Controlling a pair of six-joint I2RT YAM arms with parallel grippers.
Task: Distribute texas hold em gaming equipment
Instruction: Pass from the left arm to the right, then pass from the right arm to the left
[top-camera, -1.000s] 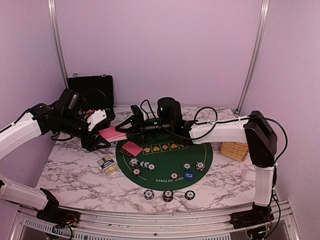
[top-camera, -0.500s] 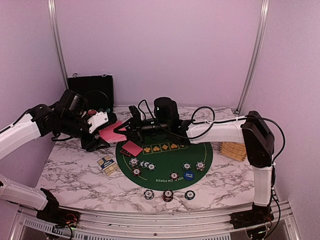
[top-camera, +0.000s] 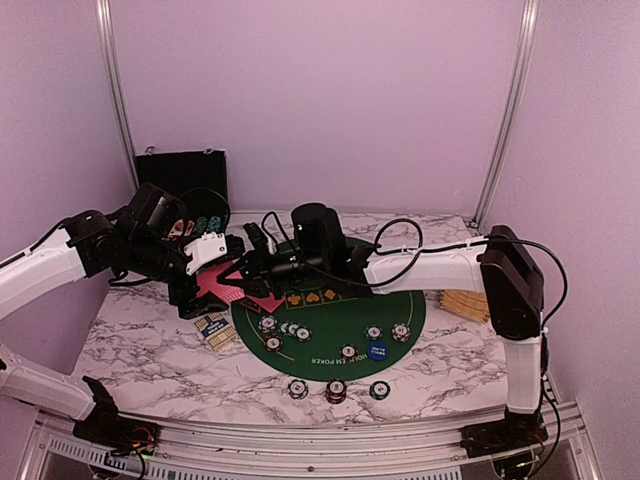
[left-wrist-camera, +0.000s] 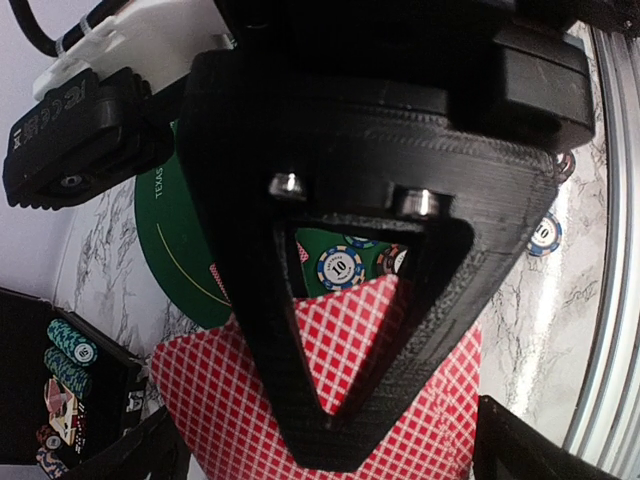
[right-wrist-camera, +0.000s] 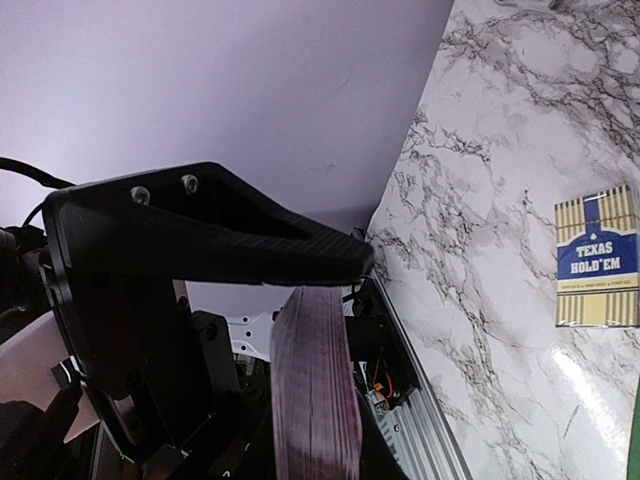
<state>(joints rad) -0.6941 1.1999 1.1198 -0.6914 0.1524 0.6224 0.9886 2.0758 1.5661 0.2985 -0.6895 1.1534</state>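
A deck of red-backed playing cards (top-camera: 222, 283) hangs just left of the green poker mat (top-camera: 330, 322). My right gripper (top-camera: 243, 272) is shut on the deck; the right wrist view shows the deck (right-wrist-camera: 315, 390) edge-on under the upper finger (right-wrist-camera: 230, 235). My left gripper (top-camera: 210, 280) stands open around the same deck (left-wrist-camera: 230, 400), its fingertips (left-wrist-camera: 150, 450) apart at both sides. The right finger frame (left-wrist-camera: 300, 330) crosses in front. Striped chips (top-camera: 272, 343) and a blue button (top-camera: 378, 350) lie on the mat. Three chip stacks (top-camera: 335, 390) sit in front.
A blue-and-gold Texas Hold'em card box (top-camera: 213, 328) (right-wrist-camera: 597, 257) lies on the marble left of the mat. The black chip case (top-camera: 182, 175) stands open at back left with chips (left-wrist-camera: 60, 355) inside. A tan slatted wooden piece (top-camera: 470, 300) sits at right.
My left gripper has opened off the deck while the right gripper has shut on it. The right gripper and the deck have shifted slightly forward and left, the left gripper forward and right.
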